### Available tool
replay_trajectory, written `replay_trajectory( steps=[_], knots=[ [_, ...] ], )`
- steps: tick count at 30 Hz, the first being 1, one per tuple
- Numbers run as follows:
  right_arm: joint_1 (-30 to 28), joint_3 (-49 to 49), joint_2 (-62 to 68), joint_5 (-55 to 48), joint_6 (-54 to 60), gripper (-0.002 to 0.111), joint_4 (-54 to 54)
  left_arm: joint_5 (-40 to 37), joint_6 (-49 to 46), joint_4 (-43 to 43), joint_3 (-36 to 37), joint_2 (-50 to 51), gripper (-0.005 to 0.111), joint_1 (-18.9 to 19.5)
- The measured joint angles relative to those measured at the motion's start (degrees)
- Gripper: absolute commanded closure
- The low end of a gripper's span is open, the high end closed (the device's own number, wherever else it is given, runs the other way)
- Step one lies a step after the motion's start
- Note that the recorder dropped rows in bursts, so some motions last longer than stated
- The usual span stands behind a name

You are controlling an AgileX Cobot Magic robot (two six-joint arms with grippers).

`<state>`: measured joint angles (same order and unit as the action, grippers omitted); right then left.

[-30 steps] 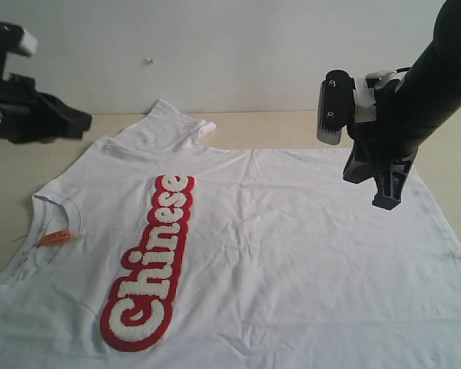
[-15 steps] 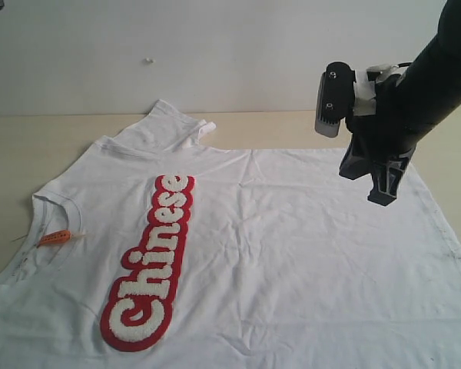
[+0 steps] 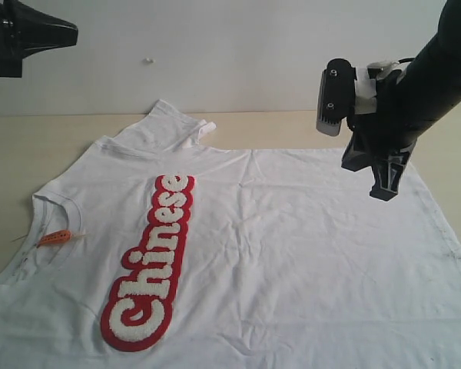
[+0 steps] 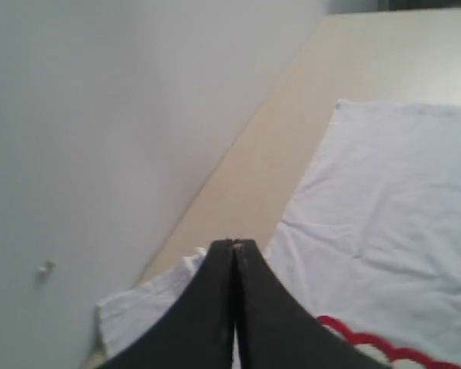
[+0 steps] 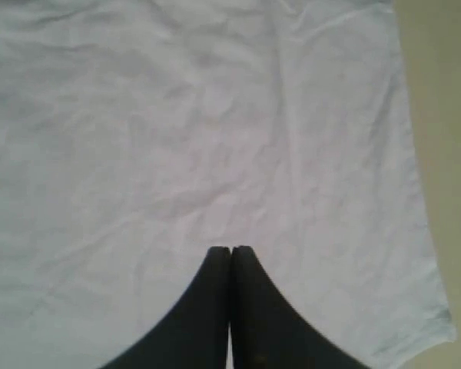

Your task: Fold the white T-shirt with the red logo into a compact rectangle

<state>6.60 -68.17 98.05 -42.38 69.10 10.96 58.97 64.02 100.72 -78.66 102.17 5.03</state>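
The white T-shirt [image 3: 292,246] lies spread flat on the beige table, neckline and small orange tag [image 3: 55,237] at the left. Its red logo [image 3: 150,261] with white "Chinese" letters runs down the left half. A sleeve [image 3: 173,127] is bunched at the back. My right gripper [image 3: 386,192] hangs shut and empty well above the shirt's far right part; its wrist view shows plain white cloth [image 5: 177,138] below the tips [image 5: 230,250]. My left gripper [image 3: 71,32] is shut and empty, raised high at the top left; its wrist view shows its tips [image 4: 234,244] over the sleeve [image 4: 150,304].
Bare beige table [image 3: 31,146] lies left of and behind the shirt, and a strip [image 3: 453,154] right of it. A pale wall [image 3: 215,54] with a small mark [image 3: 148,59] rises directly behind the table.
My left gripper has risen from beside the shirt's far left corner to the top left of the exterior view. The right gripper has barely shifted.
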Motion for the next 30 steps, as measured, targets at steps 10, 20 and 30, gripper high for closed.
replay_trajectory(
  steps=[10, 20, 30],
  knots=[
    [0.00, 0.00, 0.00, 0.16, 0.00, 0.108, -2.38, -20.74, -31.44, -0.21, 8.54, -2.14, 0.107, -5.12],
    [0.00, 0.00, -0.10, -1.76, 2.18, 0.108, -8.08, -29.55, -27.99, -0.16, 17.76, -1.61, 0.107, -6.26],
    [0.00, 0.00, -0.10, -2.54, 2.83, 0.108, -8.12, -35.55, -25.85, -0.16, 29.60, -6.23, 0.107, -7.37]
  ],
)
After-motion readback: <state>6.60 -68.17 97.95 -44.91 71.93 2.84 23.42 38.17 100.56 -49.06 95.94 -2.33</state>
